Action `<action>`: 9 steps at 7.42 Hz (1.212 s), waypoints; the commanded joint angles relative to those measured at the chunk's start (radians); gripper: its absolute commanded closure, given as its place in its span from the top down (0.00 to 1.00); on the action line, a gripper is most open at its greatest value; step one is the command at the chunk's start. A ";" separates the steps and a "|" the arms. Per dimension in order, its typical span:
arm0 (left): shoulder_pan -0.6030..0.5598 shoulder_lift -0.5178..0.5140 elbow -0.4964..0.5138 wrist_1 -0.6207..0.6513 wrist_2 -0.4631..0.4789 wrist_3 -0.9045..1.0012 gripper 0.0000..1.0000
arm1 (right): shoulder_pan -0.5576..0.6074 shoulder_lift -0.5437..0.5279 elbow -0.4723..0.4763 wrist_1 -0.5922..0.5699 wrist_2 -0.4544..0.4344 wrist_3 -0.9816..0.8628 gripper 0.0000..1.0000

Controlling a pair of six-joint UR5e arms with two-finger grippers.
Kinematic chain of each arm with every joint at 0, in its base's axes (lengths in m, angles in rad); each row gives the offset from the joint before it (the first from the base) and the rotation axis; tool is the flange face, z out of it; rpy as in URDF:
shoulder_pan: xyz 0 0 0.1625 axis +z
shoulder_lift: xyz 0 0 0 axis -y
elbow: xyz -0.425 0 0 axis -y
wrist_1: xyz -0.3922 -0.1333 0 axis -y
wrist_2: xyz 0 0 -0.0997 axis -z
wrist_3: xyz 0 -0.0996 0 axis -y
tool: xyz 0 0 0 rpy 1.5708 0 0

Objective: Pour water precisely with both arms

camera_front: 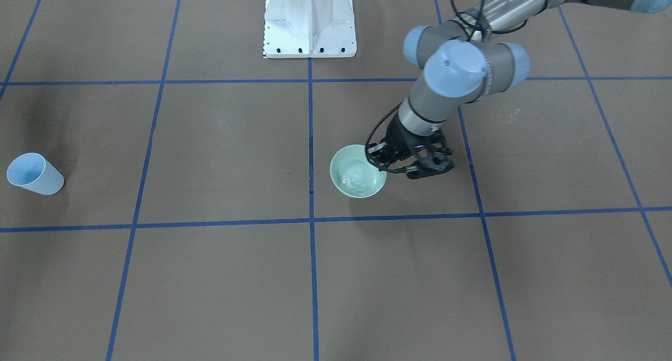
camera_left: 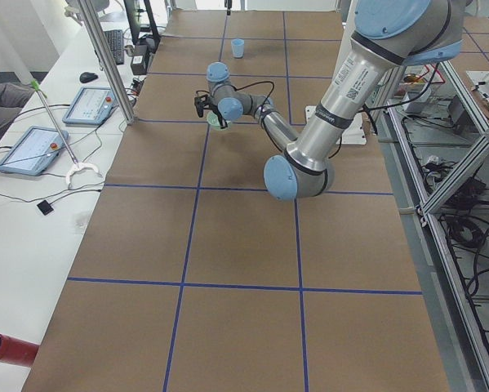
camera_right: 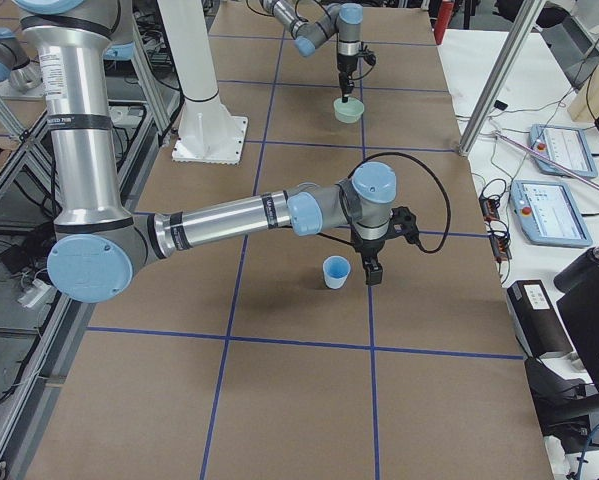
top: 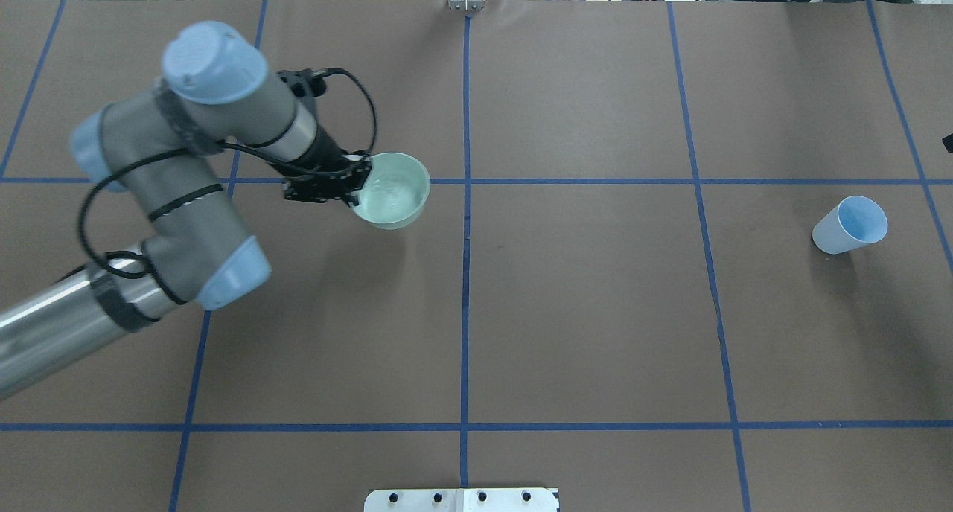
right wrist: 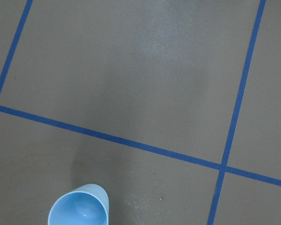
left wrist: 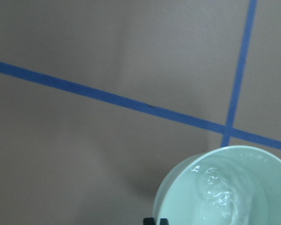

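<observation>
My left gripper (camera_front: 376,159) is shut on the near rim of a mint-green bowl (camera_front: 358,172), which its offset shadow suggests is a little above the table. It also shows in the overhead view (top: 359,187). The water (left wrist: 221,191) shows as ripples and glints inside the bowl (top: 392,190). A light-blue cup (top: 851,225) stands upright far off on the other side, and it also shows in the front view (camera_front: 34,173). My right gripper (camera_right: 372,272) hangs just beside this cup (camera_right: 336,271). I cannot tell whether it is open or shut. The right wrist view shows the cup's mouth (right wrist: 79,212) from above.
The white bolted pedestal (camera_front: 310,22) stands at the table's robot side. Blue tape lines grid the brown table (top: 595,311). A side bench along the far edge holds tablets (camera_left: 32,151) and cables. A red object (camera_left: 3,347) lies at that bench's near end.
</observation>
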 commanded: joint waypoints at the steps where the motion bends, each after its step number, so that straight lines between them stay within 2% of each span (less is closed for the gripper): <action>1: -0.112 0.255 -0.158 0.000 -0.075 0.163 0.00 | 0.001 -0.012 0.005 0.003 0.030 0.005 0.99; 3: -0.129 0.436 -0.212 -0.023 -0.073 0.288 0.00 | 0.004 -0.010 0.010 0.003 0.024 0.009 0.99; 4: -0.138 0.493 -0.215 -0.041 -0.070 0.319 0.00 | 0.007 -0.012 0.010 0.005 0.021 0.011 0.99; 6: -0.142 0.625 -0.194 -0.157 -0.066 0.359 0.00 | 0.010 -0.013 0.026 0.003 0.027 0.014 0.99; 8: -0.158 0.674 -0.186 -0.179 -0.066 0.358 0.00 | 0.014 -0.015 0.033 0.002 0.025 0.015 0.99; 9: -0.160 0.681 -0.188 -0.179 -0.066 0.361 0.14 | 0.015 -0.018 0.033 0.000 0.025 0.015 0.99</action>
